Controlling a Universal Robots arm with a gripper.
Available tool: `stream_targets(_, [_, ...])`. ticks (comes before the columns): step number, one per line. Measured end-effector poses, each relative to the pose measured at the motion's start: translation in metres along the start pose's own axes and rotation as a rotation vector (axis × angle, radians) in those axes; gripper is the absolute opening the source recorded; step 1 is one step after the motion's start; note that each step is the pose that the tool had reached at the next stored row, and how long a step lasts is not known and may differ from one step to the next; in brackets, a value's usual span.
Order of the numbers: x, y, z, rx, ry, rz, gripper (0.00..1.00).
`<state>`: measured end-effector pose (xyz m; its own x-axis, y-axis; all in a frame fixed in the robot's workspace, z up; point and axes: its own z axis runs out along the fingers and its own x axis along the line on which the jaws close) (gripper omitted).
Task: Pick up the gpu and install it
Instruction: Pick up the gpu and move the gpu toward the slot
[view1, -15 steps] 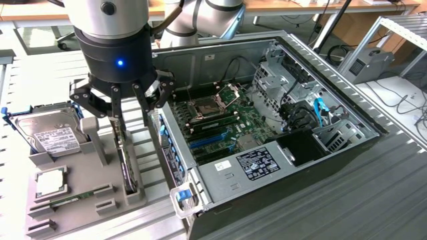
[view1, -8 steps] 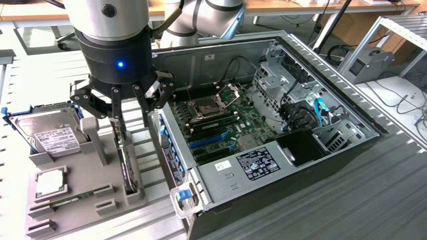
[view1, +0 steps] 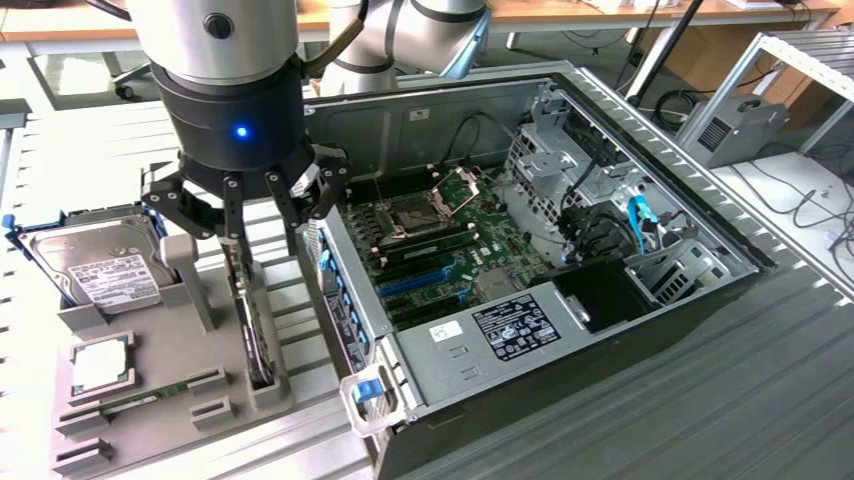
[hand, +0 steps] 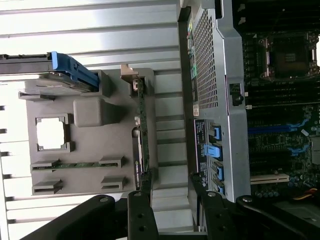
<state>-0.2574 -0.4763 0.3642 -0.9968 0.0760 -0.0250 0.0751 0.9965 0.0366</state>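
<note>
The gpu (view1: 254, 320) stands on edge in a slot of the grey holder (view1: 167, 345), its black cooler side facing away from the computer case. In the wrist view the gpu (hand: 140, 130) appears edge-on as a thin green strip. My gripper (view1: 278, 215) hangs open just above the card's far end, nothing between its fingers. Seen from the wrist, the gripper (hand: 177, 212) is offset toward the case, so one finger (hand: 142, 215) lines up with the card's edge and the other finger (hand: 212, 215) hangs over the gap beside the case.
An open computer case (view1: 400, 125) lies close beside the holder, showing its motherboard (view1: 441, 250) with blue slots (hand: 280, 132). On the holder (hand: 90, 150) also sit a hard drive in a blue frame (view1: 100, 265), a processor chip (view1: 100, 365) and a memory strip (view1: 147, 400).
</note>
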Motion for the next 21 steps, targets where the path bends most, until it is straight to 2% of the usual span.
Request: stream_targets(21, [0.0001, -0.0002, 0.0048, 0.0, 0.0, 0.0, 0.42])
